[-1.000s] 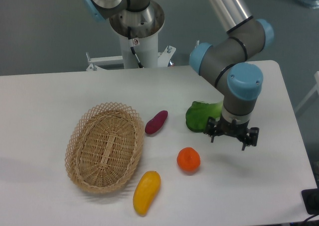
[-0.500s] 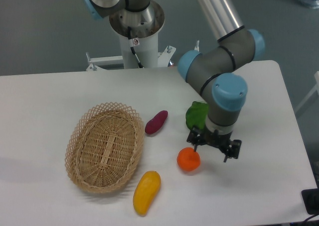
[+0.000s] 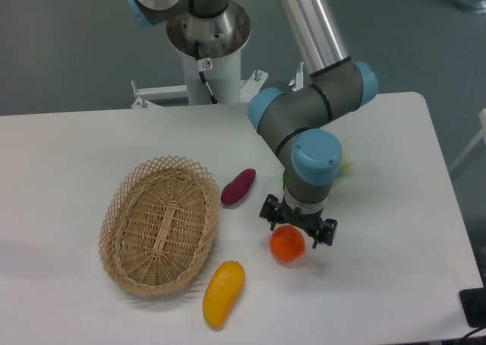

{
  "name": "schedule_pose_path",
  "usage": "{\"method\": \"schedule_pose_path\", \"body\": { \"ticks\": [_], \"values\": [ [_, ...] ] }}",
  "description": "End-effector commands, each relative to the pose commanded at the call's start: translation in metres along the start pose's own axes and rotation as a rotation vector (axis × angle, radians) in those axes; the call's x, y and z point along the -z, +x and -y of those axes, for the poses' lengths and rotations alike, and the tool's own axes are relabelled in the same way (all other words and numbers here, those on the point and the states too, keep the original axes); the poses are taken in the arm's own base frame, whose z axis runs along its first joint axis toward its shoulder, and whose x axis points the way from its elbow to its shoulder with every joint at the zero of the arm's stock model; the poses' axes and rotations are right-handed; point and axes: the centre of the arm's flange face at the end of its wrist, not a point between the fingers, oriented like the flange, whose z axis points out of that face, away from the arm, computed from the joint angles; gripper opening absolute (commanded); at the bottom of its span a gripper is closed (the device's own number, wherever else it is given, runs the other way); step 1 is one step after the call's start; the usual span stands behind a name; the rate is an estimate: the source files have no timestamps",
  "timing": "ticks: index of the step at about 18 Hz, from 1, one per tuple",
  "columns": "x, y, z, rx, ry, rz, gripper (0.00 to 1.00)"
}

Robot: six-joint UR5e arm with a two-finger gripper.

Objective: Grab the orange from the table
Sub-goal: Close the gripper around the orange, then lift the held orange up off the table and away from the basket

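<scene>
1. Camera view: gripper (image 3: 298, 228) is hovering just over the orange (image 3: 288, 244), fingers spread apart, gripping nothing.
2. Orange is sitting on the table (image 3: 68, 155), right of centre, near side; the grasp and lift are remaining.
3. Count: one orange, one basket (image 3: 159, 223), one yellow fruit (image 3: 223, 292), one purple item (image 3: 238, 186).

You are not getting any readable text, brand, number or sign in this view. The only thing resembling a label is a small white sticker (image 3: 206, 64) with a red mark, sitting on the robot's white pedestal (image 3: 210, 79) behind the table, and it is showing too small and blurred for you to make out what it says.
</scene>
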Motion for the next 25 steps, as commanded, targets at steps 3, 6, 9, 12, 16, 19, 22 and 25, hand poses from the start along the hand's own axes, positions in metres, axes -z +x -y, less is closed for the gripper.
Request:
{"method": "schedule_pose_path", "body": {
  "ticks": [3, 6, 9, 12, 16, 19, 22, 25],
  "values": [
    [-0.007, -0.001, 0.000, 0.002, -0.012, -0.003, 1.00],
    [-0.013, 0.004, 0.005, -0.005, -0.019, -0.012, 1.00],
    [-0.016, 0.009, 0.010, -0.017, -0.023, -0.016, 1.00],
    [-0.020, 0.009, 0.012, -0.018, -0.023, -0.017, 1.00],
    [-0.022, 0.010, 0.013, -0.021, -0.026, -0.019, 0.91],
    [-0.022, 0.010, 0.013, -0.021, -0.026, -0.019, 0.83],
    [-0.018, 0.010, 0.014, -0.022, -0.022, -0.015, 0.78],
    [-0.007, 0.008, 0.015, -0.028, -0.012, -0.005, 0.78]
  ]
}}
